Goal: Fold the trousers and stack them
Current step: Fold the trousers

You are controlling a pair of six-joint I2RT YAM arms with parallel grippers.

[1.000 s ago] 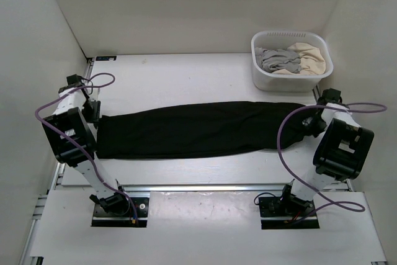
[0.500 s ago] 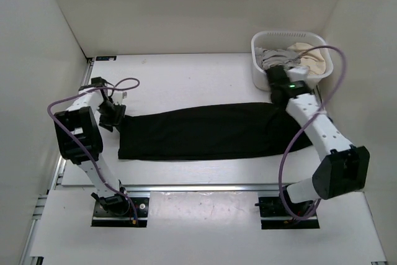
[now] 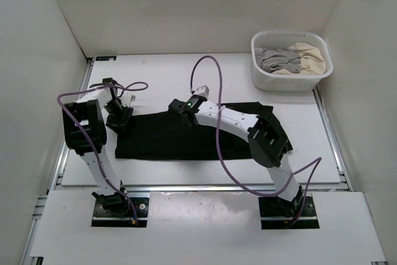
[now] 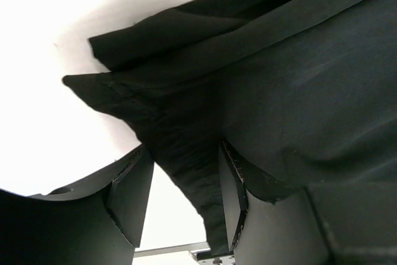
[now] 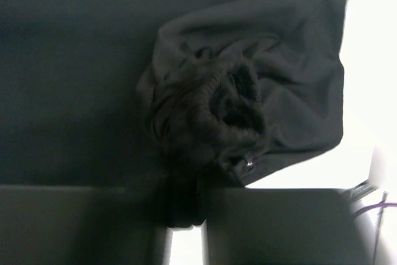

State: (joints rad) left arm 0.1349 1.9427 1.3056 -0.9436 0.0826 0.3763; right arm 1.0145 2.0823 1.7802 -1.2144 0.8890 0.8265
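The black trousers (image 3: 186, 138) lie across the table, their right end folded back over the middle. My right gripper (image 3: 182, 108) sits over the top edge left of centre. In the right wrist view it (image 5: 185, 193) is opening on a bunched, ribbed end of the trousers (image 5: 205, 110), with cloth filling the narrow gap. My left gripper (image 3: 118, 118) is at the trousers' left end. In the left wrist view it (image 4: 184, 153) stands open. A fold of the trousers (image 4: 186, 166) hangs in the gap against the right finger (image 4: 231, 178), with bare table showing beside it.
A white basket (image 3: 273, 82) holding grey clothing (image 3: 276, 60) and beige clothing (image 3: 309, 57) stands at the back right corner. White walls close in the table on three sides. The right arm's purple cable (image 3: 211, 69) loops above the trousers.
My right arm has swung from the far right to left of centre, dragging the trousers' right end over the middle. The left gripper and the left end have shifted right.
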